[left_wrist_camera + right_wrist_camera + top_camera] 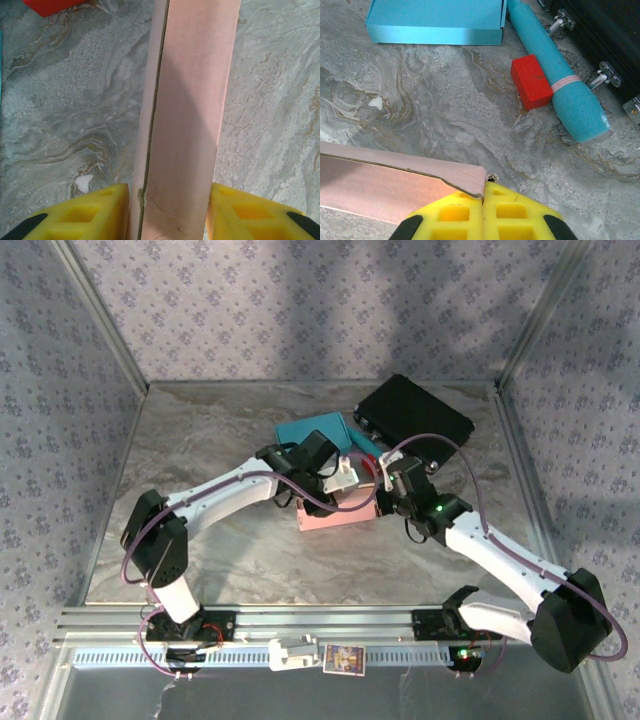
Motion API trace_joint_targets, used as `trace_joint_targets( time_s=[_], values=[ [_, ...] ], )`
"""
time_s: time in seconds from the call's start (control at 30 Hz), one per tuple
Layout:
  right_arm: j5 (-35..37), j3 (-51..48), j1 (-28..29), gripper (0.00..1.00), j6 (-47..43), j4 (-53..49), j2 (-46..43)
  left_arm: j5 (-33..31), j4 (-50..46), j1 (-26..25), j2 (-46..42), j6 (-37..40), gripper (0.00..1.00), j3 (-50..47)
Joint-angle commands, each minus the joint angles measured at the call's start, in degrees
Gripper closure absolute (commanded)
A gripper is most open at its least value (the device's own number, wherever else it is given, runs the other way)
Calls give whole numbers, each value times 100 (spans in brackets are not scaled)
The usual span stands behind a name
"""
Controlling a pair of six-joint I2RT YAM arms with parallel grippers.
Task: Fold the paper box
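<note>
Arms of a two-arm robot meet over a pink paper box [335, 518] at the middle of the marble-patterned bench [200, 550], midway through passing it from the right gripper to the left.

The left gripper [170, 194] straddles the whole thickness of the raised box. One yellow finger sits close against each face, but whether they are pressing the card or have yet to grip it cannot be told.

The right gripper [484, 194] is closed, fingers together, with its tip gripping the end corner of the pink box, up off the bench. It looks to be pinching the card rather than nudging it, though the contact point is too tight to read.

Behind the work lie a blue box [435, 22], a teal tube [555, 70] with a red block [532, 82] touching its side, and a black case [415, 415] at the far right. All of them sit apart from the pink card.

The step in hand appears to be the left gripper taking the box over from the right. The box looks fully formed and shut.

The next move probably calls for the left side to steady the box without crushing it. The right would then open and let go of the box.
</note>
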Motion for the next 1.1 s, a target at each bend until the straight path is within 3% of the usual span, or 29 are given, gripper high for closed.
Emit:
trace_joint_targets(
  time_s=[0.0,0.23,0.57,0.7,0.87,1.07],
  values=[
    [177,-119,37,100,124,-483,132,-68,424,20,-304,-180,57,-39],
    [241,8,38,100,80,-409,305,-173,893,16,-828,-352,51,-235],
    [228,88,50,100,62,-373,386,38,588,-89,-446,64,54,114],
    [203,105,61,100,71,-377,408,32,551,-102,-233,249,58,224],
    [206,129,54,100,71,-405,415,-51,512,-153,-147,313,76,254],
    [205,165,45,100,80,-435,417,-185,512,-287,-181,436,78,66]
  ],
)
